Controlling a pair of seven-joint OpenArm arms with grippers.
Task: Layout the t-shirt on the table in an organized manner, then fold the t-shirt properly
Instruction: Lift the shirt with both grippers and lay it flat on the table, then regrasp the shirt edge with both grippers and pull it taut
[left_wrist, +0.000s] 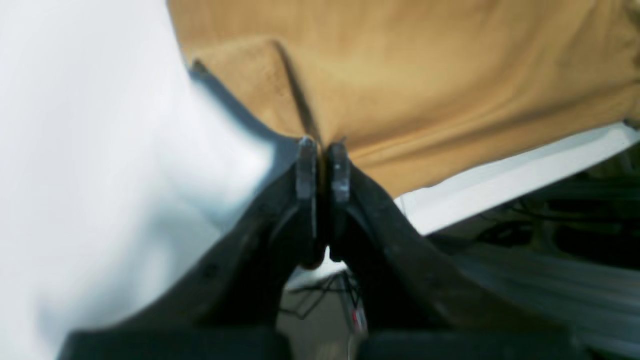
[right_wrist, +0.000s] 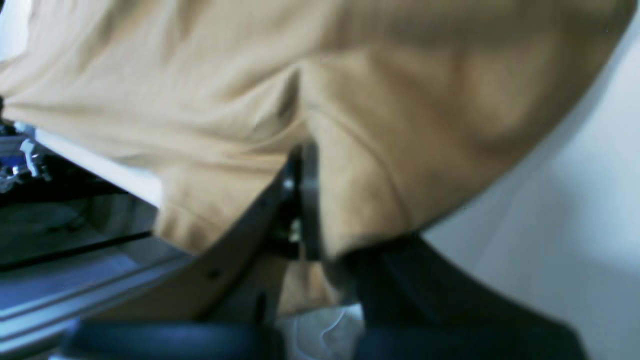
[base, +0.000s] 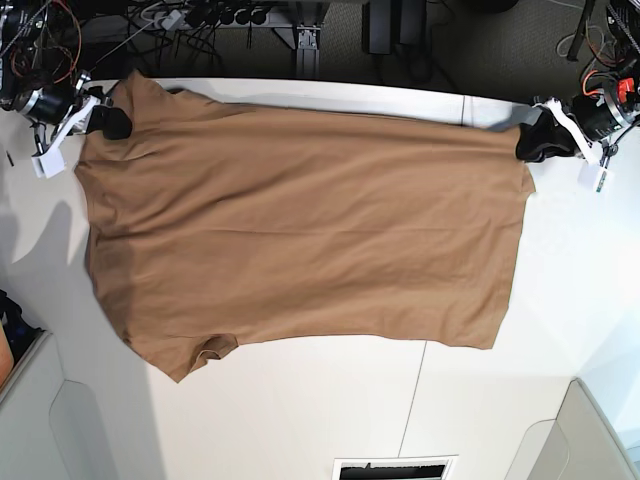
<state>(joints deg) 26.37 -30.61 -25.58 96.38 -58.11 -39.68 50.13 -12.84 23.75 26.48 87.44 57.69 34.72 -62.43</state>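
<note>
Here we list one t-shirt (base: 300, 230), tan-brown, spread wide across one white tabletop (base: 300, 420) and filling most of the upper and middle base view. Its far edge runs along the tabletop's far rim at the top of the frame; one short sleeve points toward the lower left, another lies at the upper left corner. The cloth's near part lies flat, its far part held up off the table by both grippers, with mild creases near its left side.

We count two grippers. The right gripper (base: 112, 122) sits at the upper left of the base view, its fingers (right_wrist: 309, 200) closed on the t-shirt's corner; in the right wrist view the cloth drapes over and between them, hiding one finger. The left gripper (base: 535, 142) sits at the upper right of the base view, its two fingers (left_wrist: 340, 172) pressed together on the t-shirt's edge, a thin fold of tan fabric pinched at their tips in the left wrist view.

We note one thin dark seam line (base: 415, 385) crossing the tabletop in the lower middle of the base view, and one vent-like slot (base: 393, 468) at the bottom edge. Cables (base: 200, 20) lie tangled beyond the tabletop at the top.
</note>
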